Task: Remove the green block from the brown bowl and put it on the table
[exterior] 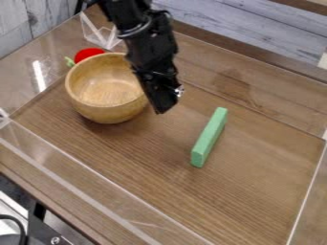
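The green block (pixel 209 136) is seen lying flat on the table (pixel 115 182), well apart from the brown bowl (pixel 109 88) and to its right in the camera view. The bowl is seen to be empty. A small red object (pixel 87 55) is partly hidden behind the bowl's far rim.

The gripper (pixel 163 103) is pointed steeply downward, just beside the bowl's right wall; its jaws are closed together and nothing is held. Contact with the bowl cannot be told.

Step in hand, as judged: the arm is still coming down toward the bowl and nothing has been placed, since the block has been on the wood all along. Nothing further is called for beyond the arm being cleared away without the bowl or block being nudged.
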`<state>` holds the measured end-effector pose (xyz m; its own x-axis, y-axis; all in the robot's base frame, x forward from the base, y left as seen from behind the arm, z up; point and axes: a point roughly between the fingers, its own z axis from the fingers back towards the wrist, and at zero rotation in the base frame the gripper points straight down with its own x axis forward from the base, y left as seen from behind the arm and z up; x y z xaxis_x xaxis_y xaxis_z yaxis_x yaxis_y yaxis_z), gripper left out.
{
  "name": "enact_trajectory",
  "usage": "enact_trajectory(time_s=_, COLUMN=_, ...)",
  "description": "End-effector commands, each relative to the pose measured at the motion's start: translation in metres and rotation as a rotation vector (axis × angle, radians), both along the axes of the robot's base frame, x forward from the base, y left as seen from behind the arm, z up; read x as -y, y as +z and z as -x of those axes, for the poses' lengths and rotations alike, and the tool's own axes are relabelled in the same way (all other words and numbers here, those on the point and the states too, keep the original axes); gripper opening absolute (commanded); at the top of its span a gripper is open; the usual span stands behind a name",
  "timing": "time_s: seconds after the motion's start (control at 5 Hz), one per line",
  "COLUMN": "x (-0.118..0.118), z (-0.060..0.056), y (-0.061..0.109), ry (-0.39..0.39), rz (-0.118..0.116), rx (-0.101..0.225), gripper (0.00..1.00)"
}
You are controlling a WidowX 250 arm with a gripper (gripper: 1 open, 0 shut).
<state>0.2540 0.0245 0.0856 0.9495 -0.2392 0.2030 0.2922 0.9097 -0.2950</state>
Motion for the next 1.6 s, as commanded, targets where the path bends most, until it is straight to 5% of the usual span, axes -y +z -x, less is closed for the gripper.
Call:
enact_trajectory(time_s=0.0, x=-0.002, z=0.008, y=0.013, ry=0.07, rz=-0.012, rx=0.0, gripper=0.0)
enact_trajectory(time_s=0.4, x=-0.008, z=0.006, y=0.0, ry=0.045, rz=-0.01, rx=-0.075, gripper=0.0)
enact_trajectory(time_s=1.0, x=-0.009, z=0.021, y=-0.012, ry=0.045, rz=-0.006, rx=-0.159, gripper=0.0)
enact_trajectory(time_s=1.2, x=-0.008, z=0.014, y=-0.006, ry=0.075, rz=-0.004, rx=-0.166, gripper=1.0)
enact_trajectory(time_s=1.4, x=-0.007, z=0.008, y=0.0, ry=0.106, rz=-0.005, rx=-0.173, gripper=1.0)
